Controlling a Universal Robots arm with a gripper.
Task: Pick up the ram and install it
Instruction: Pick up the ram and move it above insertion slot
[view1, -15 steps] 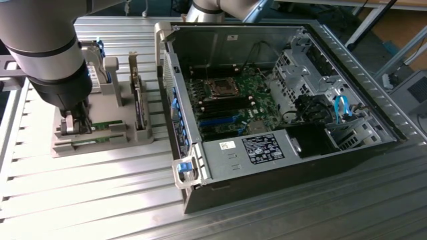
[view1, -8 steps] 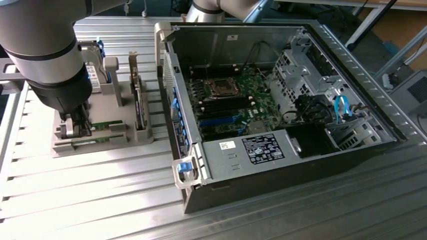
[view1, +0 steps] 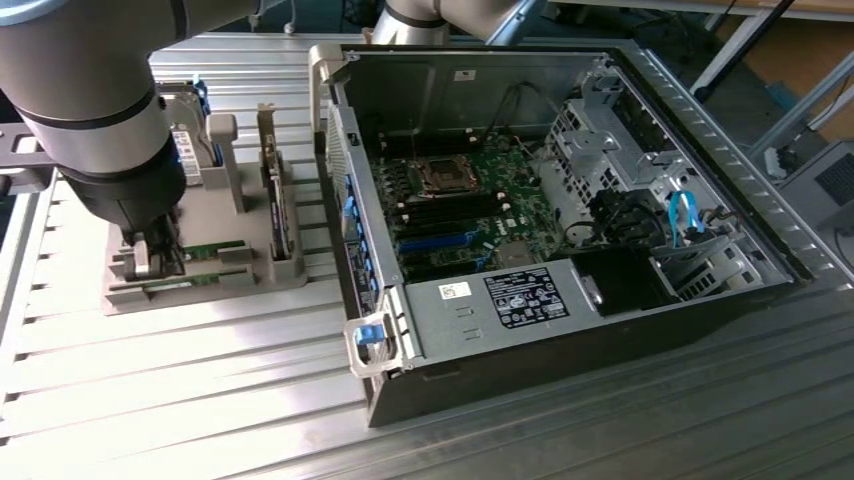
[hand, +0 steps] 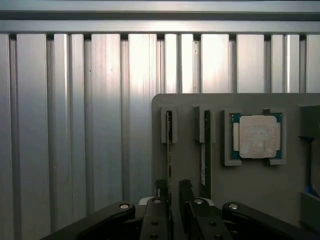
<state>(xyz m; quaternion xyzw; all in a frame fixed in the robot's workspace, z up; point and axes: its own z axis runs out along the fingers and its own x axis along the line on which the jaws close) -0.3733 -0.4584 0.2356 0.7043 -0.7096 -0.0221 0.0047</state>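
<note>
Two green ram sticks stand on edge in slots of a grey holder. My gripper is lowered over the ram nearest the holder's edge. One fingertip stands on each side of it, with a gap still showing, so the gripper is open. The second stick stands parallel beside it. In the exterior view my gripper is down in the holder at that view's left, with green board showing beside it. The motherboard's long memory slots lie inside the open computer case.
A square silver processor chip sits in a pocket of the holder past the second stick. A dark expansion card stands upright at the holder's far side. The case wall rises between holder and motherboard. Everything rests on a ribbed aluminium table.
</note>
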